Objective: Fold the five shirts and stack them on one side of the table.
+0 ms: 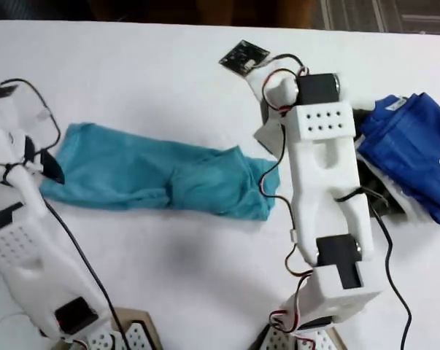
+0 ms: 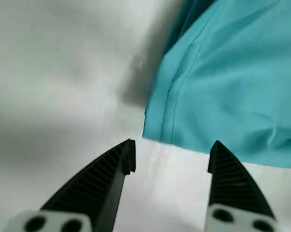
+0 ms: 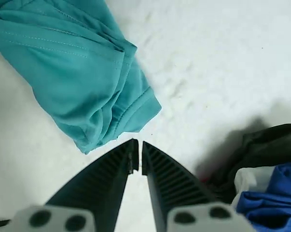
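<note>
Bench top is white, dark floor beyond. Teal shirt lies crumpled mid-bench; blue shirt, its white print unreadable, sits aside. Left gripper released near the teal hem; right gripper clenched, empty.

Cut off by the right edge of the high view: blue shirt, print on it incomplete. Mostly covered beneath it: white and dark garments, number impossible to tell, near side also masked by the right arm. Cropped in the right wrist view: teal shirt, running off two edges. Blurred and cropped in the left wrist view: hem of the teal shirt. Too small to identify: dark square part at the far side of the table.
</note>
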